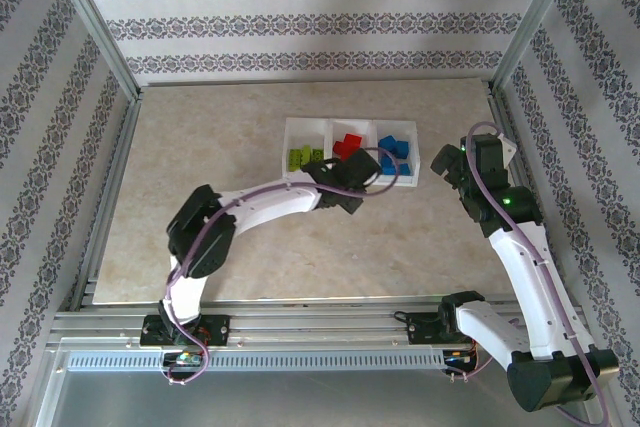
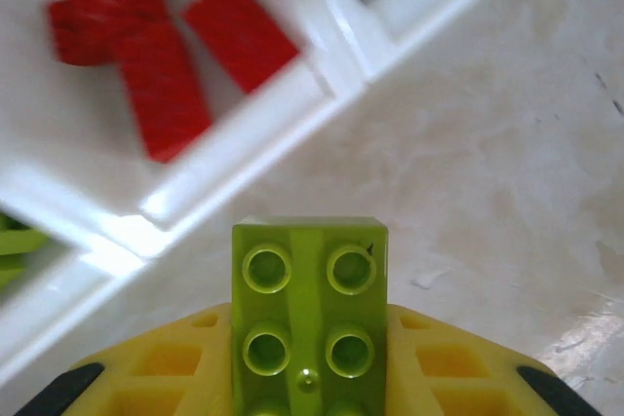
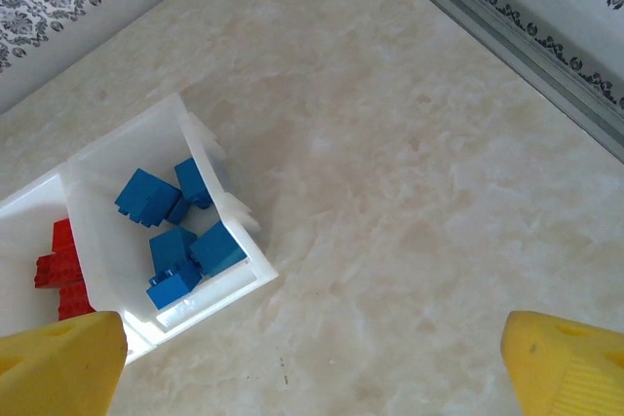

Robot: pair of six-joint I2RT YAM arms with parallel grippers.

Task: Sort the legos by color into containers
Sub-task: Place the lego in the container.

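The white three-compartment tray (image 1: pixel 296 125) lies at the middle back of the table. Its left compartment holds lime green legos (image 1: pixel 305 156), the middle one red legos (image 1: pixel 347 144) and the right one blue legos (image 1: pixel 393 154). My left gripper (image 1: pixel 345 187) hovers at the tray's front rim, shut on a lime green lego (image 2: pixel 309 314) that stands up between its yellow fingers (image 2: pixel 453 362). Past the held brick lie the red legos (image 2: pixel 156 56) in the middle compartment. My right gripper (image 1: pixel 452 162) is open just right of the tray, above bare table, with the blue legos (image 3: pixel 171 231) to its left.
Aluminium frame rails (image 1: pixel 95 37) and patterned walls enclose the beige marbled table (image 1: pixel 200 147). A metal rail (image 3: pixel 507 31) runs along the table's right edge. Bare table lies left of and in front of the tray.
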